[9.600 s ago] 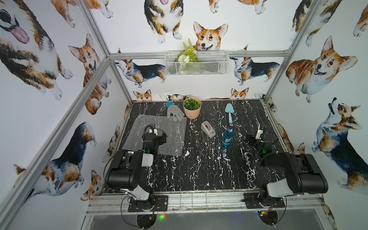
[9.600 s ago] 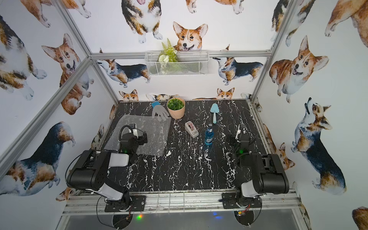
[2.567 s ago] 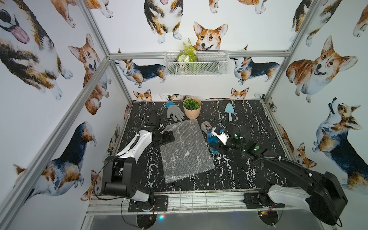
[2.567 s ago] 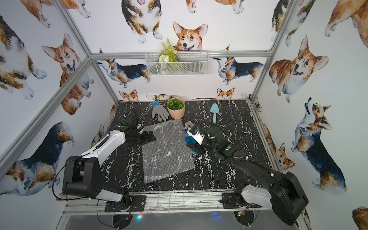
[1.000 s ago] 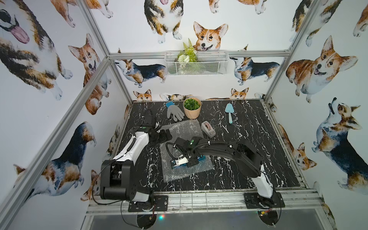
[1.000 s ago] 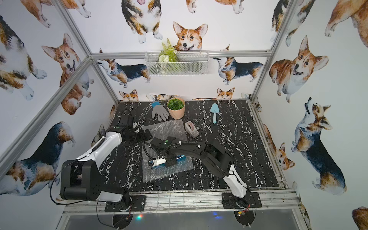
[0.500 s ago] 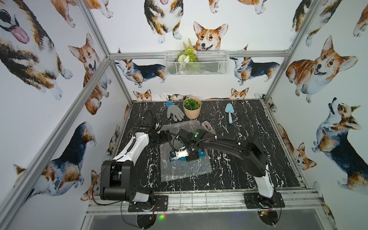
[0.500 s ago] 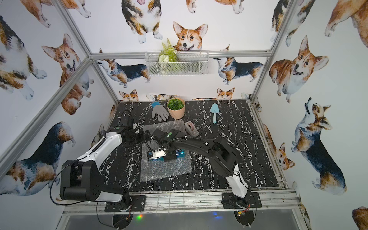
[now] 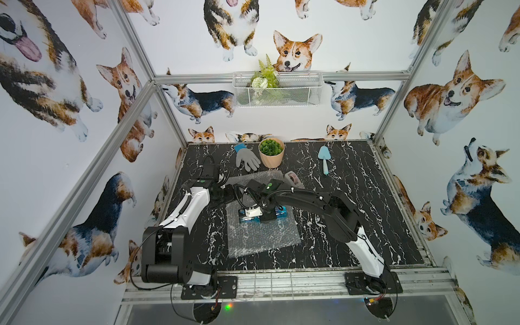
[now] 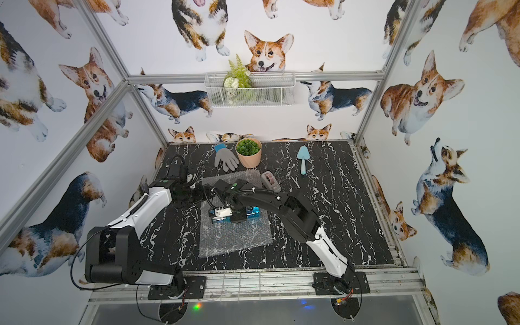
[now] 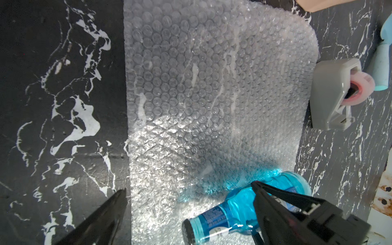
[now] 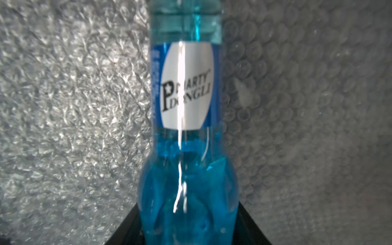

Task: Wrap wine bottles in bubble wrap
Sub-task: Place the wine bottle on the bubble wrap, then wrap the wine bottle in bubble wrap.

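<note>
Here we find the wine bottle (image 9: pixel 282 211) (image 10: pixel 254 211) on its side over the bubble wrap (image 9: pixel 261 236) (image 10: pixel 233 236), about midway along the sheet. Its dark cap points to the robot's left and its base to the right. The right pincer (image 9: pixel 267 216) (image 10: pixel 239 216) comes down from above and is closed round the wide blue body. In the right wrist view the bottle (image 12: pixel 186 89) runs away from the camera with its white and blue label facing up, a dark finger on each side of its lower part, and the wrap (image 12: pixel 63 106) behind it. We cannot tell whether the glass rests on the sheet or hangs just above it.

The left pincer (image 9: pixel 229 194) (image 10: pixel 197 194) hovers near the sheet's far left edge, spread wide and holding nothing. In the left wrist view one of its fingers (image 11: pixel 99 220) is over the bare tabletop (image 11: pixel 53 106), just beside the wrap's (image 11: pixel 212 84) straight edge, and the bottle (image 11: pixel 237 210) casts a blue glow on the bubbles.

Further back on the tabletop (image 9: pixel 351 225) are a grey glove (image 9: pixel 247 160), a potted plant (image 9: pixel 271 153), a light-blue trowel (image 9: pixel 323 161) and a tape dispenser (image 9: pixel 292 180) touching the sheet's far right corner.
</note>
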